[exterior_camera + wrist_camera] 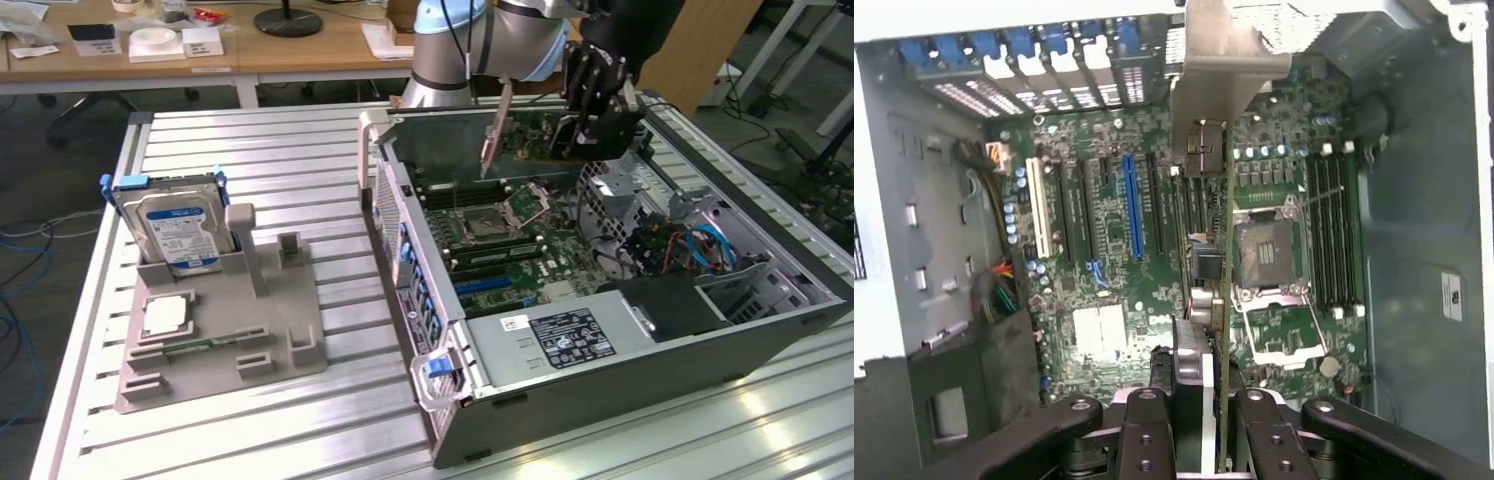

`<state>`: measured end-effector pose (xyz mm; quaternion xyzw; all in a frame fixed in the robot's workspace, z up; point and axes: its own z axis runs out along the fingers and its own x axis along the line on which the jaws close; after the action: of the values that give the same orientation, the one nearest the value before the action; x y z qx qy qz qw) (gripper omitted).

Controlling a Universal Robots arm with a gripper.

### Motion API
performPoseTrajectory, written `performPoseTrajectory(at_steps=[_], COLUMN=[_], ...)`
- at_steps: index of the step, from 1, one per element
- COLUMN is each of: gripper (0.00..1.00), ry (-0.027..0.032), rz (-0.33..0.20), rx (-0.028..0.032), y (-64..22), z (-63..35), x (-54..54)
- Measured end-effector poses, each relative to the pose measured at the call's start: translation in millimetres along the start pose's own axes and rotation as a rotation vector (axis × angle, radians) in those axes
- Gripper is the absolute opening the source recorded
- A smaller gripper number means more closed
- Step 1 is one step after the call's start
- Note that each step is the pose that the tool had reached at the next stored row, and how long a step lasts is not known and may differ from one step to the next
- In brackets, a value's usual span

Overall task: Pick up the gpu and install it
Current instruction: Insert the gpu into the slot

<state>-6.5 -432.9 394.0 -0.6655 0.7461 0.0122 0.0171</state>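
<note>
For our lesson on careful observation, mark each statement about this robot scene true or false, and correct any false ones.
1. The gripper holds the gpu over the open computer case. True.
2. The gpu is seated in the blue slot. False: it is held above the motherboard, not in that slot.
3. The hard drive lies flat inside the case. False: it stands upright in the grey holder outside the case.
4. A small square silver chip lies on the grey holder. True.
</note>
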Motion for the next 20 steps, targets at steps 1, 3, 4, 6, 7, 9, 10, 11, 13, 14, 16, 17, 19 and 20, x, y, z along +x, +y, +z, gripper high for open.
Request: performPoseTrajectory(at_steps=[1,3,4,6,7,9,10,11,13,14,16,17,19,20], gripper=[0.28,0.28,0.28,0.28,0.28,0.28,0.28,0.28,0.28,0.28,0.28,0.28,0.28,0.28], ry=[-0.0007,-0.0022,-0.0025,-0.0028,-0.0030,-0.0035,-0.0036,-0.0039,-0.0038,-0.0039,-0.0038,-0.0039,-0.0038,-0.0037], rz=[-0.001,-0.002,-0.004,-0.022,-0.036,-0.059,-0.066,-0.071,-0.074,-0.074,-0.074,-0.074,-0.074,-0.073], rx=[0.0061,0.0188,0.0219,0.0217,0.0211,0.0201,0.0197,0.0198,0.0210,0.0211,0.0211,0.0211,0.0189,0.0181], y=[0.0,0.1,0.0,0.1,0.1,0.1,0.1,0.1,0.0,0.0,0.0,0.1,0.1,0.2], z=[0.6,1.7,2.2,2.7,3.0,3.6,3.9,4.0,4.0,4.0,4.0,4.1,7.0,8.8], x=[0.0,0.1,0.1,0.2,0.2,0.4,0.5,0.7,1.1,1.1,1.1,0.9,1.0,1.1])
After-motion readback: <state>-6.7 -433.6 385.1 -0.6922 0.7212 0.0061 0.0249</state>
